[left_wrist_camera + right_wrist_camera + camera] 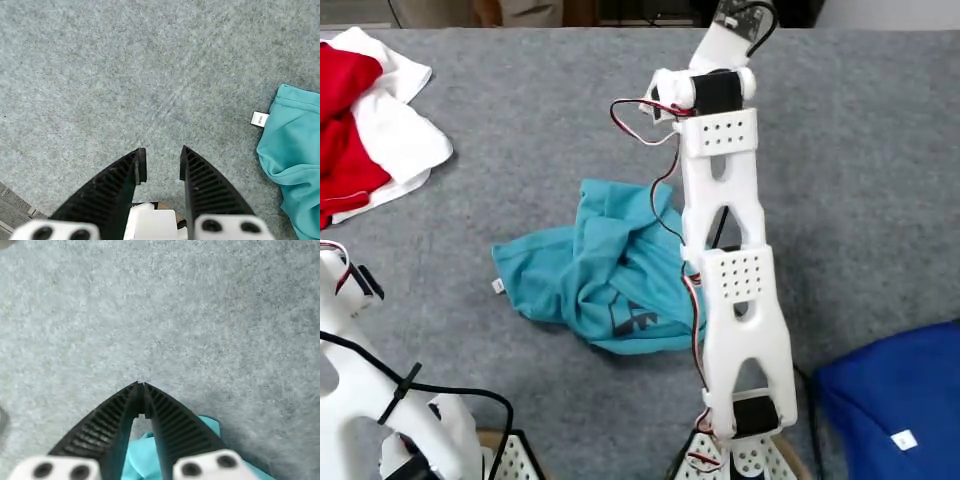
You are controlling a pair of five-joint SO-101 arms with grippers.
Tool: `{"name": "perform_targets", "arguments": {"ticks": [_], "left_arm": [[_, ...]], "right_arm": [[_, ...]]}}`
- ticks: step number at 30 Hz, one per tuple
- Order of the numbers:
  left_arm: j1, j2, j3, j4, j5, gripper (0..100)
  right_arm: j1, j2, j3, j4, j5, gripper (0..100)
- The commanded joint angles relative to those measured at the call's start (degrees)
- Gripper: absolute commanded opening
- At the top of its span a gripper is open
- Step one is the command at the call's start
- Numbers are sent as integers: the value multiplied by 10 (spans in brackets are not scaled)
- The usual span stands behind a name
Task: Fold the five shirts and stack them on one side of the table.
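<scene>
The left pincer (pixel 162 159) is hovering over bare grey counter (pixel 100 75). Its jaws are standing a narrow gap apart and are gripping nothing. The teal shirt (pixel 295 150) is lying crumpled near this pincer, on the side toward the right arm (pixel 730 250), and is not touching the fingers. A small white tag (pixel 260 119) is sticking out from the shirt edge closest to the pincer.

The right pincer (pixel 141 386) is hanging over bare counter with its jaws pressed together so the tips are meeting. No cloth is showing between the tips. Teal fabric is showing behind this pincer, under the roots of its fingers, back toward the arm's base.

From above, the right arm is stretching far out across the counter, and its links are passing over one edge of the teal shirt. That shirt is sitting in a loose heap partway back along the arm, well behind the right pincer.

A red shirt (pixel 345 130) and a white shirt (pixel 405 135) are lying bunched together, touching. They are well apart from the right pincer, at the far corner on the left arm's side. A blue shirt (pixel 890 390) is lying near the right arm's base, on the side away from the left pincer.
</scene>
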Motion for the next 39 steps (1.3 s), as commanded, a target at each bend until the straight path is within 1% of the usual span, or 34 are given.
{"name": "perform_targets", "arguments": {"ticks": [1,5,11,13,15,17,20,22,29,39], "left_arm": [[-2,-8,3,4,-3,126],[1,-8,23,4,-3,128],[2,-7,23,4,-4,128],[2,-6,24,4,-4,128],[2,-6,25,4,-4,128],[2,-6,25,4,-4,128],[2,-6,25,4,-4,128],[2,-6,25,4,-4,128],[2,-7,25,4,-4,126],[2,-6,26,4,-4,127]], "right_arm": [[4,-37,22,12,27,6],[-8,-62,116,14,76,9],[-26,-200,334,13,84,9],[-35,-248,405,12,101,10],[-45,-284,465,11,106,41],[-59,-299,507,11,104,95],[-73,-298,532,4,103,168],[-74,-286,535,-4,102,186],[-55,-233,534,-45,102,185],[-45,-223,535,-133,106,185]]}}
